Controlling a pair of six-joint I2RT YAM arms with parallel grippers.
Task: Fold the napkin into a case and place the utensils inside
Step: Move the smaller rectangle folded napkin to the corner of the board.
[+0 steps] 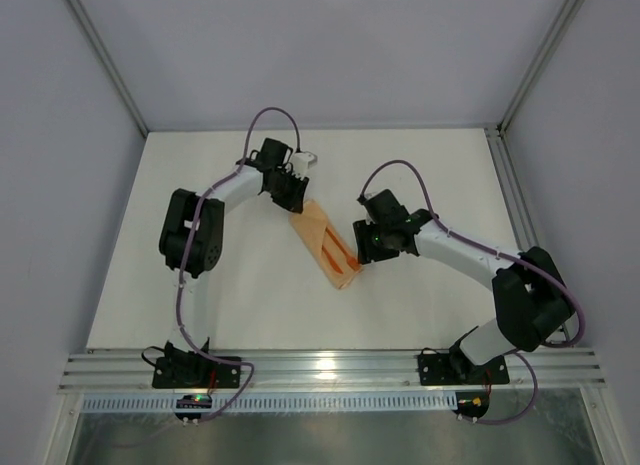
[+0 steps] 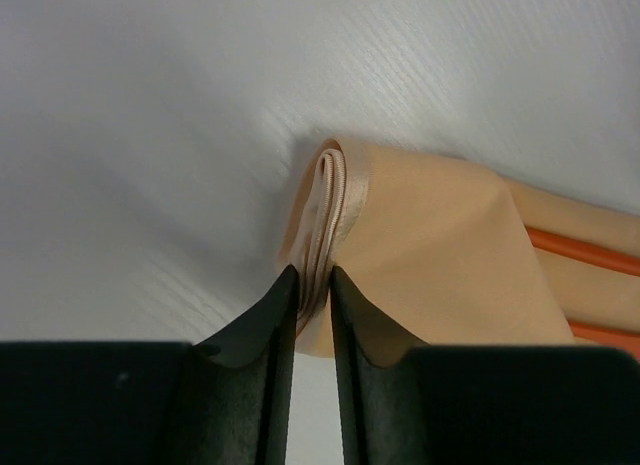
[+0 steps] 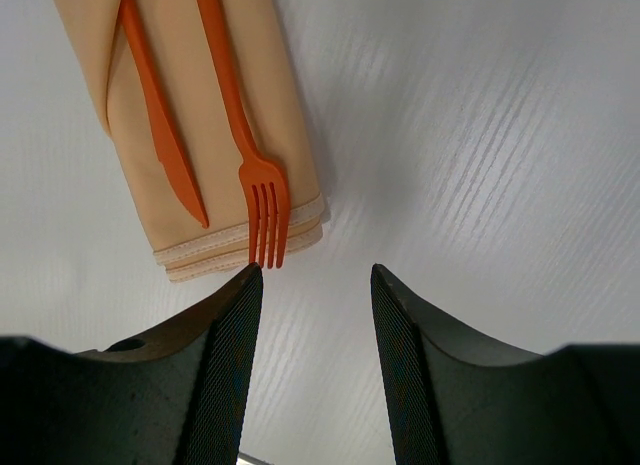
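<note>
Risk one: dragging the case [image 1: 325, 240] out of shape. Cause: the left gripper [image 2: 312, 281], jaws clenched on the stacked, layered edge at the far corner. Any lift or sideways pull from there likely to unroll the fold and loosen the tucked contents.

Risk two: knocking the fork [image 3: 236, 115]. Cause: the right gripper [image 3: 315, 275], jaws released and empty, parked just beside the near end, right at the tines poking past the hem. A forward nudge likely to skid the fork askew or back it out of the pocket.

Risk three: disturbing the knife [image 3: 157, 135], loose beside the fork, blade tip short of the hem. Same cause, same nudge.

Handle ends tucked under a diagonal flap, judging from the left wrist view; cannot tell how deep, so hard to say how secure.

Placement of the case: diagonal, around the middle of the worktop [image 1: 430, 175], between the two grippers.

Count: one folded napkin case, one fork, one knife, two grippers.
</note>
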